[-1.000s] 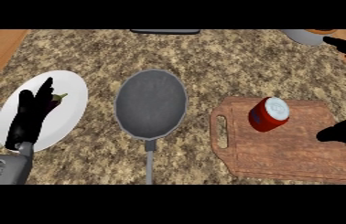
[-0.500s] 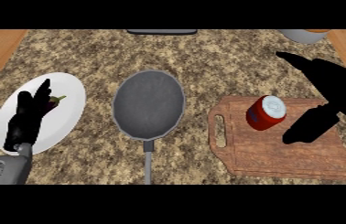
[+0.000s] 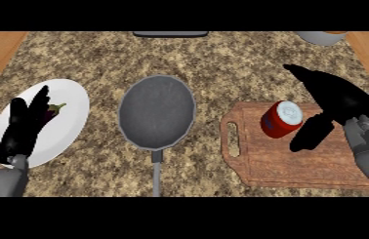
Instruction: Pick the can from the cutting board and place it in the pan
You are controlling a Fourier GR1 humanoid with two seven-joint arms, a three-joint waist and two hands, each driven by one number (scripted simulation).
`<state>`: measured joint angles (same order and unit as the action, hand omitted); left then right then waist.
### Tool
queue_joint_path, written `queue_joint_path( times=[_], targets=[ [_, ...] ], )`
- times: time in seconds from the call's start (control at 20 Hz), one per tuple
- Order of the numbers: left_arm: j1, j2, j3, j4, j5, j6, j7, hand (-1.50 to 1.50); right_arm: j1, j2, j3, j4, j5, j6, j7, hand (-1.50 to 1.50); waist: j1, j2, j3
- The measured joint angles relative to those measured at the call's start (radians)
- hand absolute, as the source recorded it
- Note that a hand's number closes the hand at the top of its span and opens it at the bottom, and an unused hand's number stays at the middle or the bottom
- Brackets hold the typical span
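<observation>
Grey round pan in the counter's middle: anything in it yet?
Empty. The grey round pan shows only bare base; the red can is on the wooden cutting board.

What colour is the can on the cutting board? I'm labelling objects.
Red body with a pale top, the can shows in the head view.

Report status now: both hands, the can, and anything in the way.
Right hand open beside the can, not gripping. Left hand open, resting over the plate. Can on cutting board. Pan empty, path clear.
</observation>
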<state>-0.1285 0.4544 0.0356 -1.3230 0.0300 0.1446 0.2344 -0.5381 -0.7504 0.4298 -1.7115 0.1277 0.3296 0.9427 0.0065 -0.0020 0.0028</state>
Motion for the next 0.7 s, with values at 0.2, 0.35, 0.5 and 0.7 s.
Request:
queue_joint_path(
  times=[0.2, 0.35, 0.5, 0.7],
  targets=[
    [0.001, -0.013, 0.008, -0.015, -0.013, -0.003, 0.017, 0.00, 0.015, 0.036, -0.012, 0.009, 0.037, 0.035, -0.006, -1.50, -0.002, 0.000, 0.000],
    [0.005, -0.013, 0.029, -0.003, -0.015, -0.020, 0.000, 0.00, 0.042, 0.064, -0.025, 0.010, 0.069, 0.053, -0.017, -1.50, -0.004, 0.000, 0.000],
    [-0.006, -0.029, 0.036, 0.019, -0.033, -0.016, -0.020, 0.00, 0.057, 0.098, -0.034, 0.025, 0.109, 0.066, -0.035, -1.50, -0.005, -0.001, 0.001],
    [0.007, -0.030, 0.048, -0.014, -0.038, -0.033, 0.010, 0.00, 0.075, 0.137, -0.050, 0.051, 0.163, 0.086, -0.056, -1.50, -0.003, -0.001, 0.000]
  ],
)
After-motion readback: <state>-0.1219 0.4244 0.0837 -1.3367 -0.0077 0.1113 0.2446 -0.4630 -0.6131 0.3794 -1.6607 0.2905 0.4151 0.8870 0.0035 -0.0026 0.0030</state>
